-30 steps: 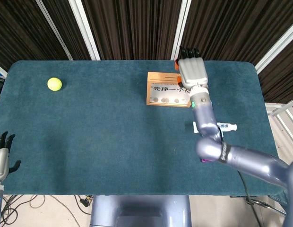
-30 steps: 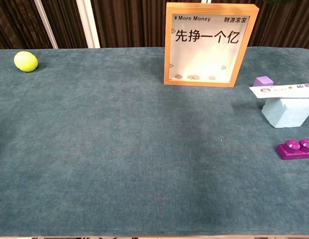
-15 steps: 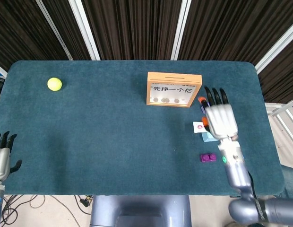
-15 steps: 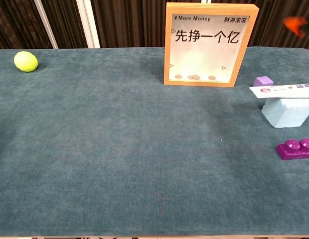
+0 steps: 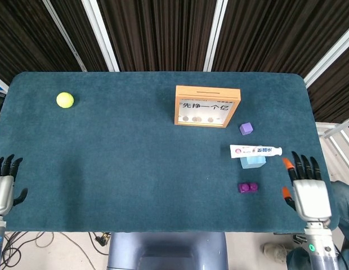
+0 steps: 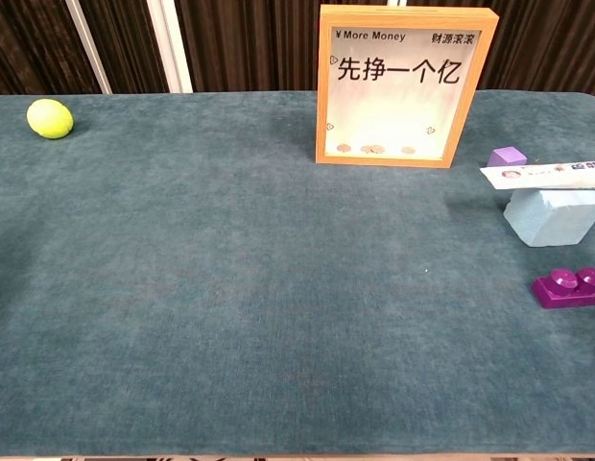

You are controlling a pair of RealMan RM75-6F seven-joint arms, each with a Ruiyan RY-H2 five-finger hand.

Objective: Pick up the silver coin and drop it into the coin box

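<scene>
Teal table (image 5: pixel 135 163), coin box (image 5: pixel 207 106) standing upright with coins inside; we've got left hand (image 5: pixel 4 187) and right hand (image 5: pixel 308 191) both empty, fingers apart.

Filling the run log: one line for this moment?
left robot hand: open, table edge | right robot hand: open, near edge | coin box: upright, coins inside

The table (image 6: pixel 230 288) wears matt, napped teal cloth. On it, the coin box (image 6: pixel 407 84) has a smooth wooden frame with a clear glossy front.
</scene>
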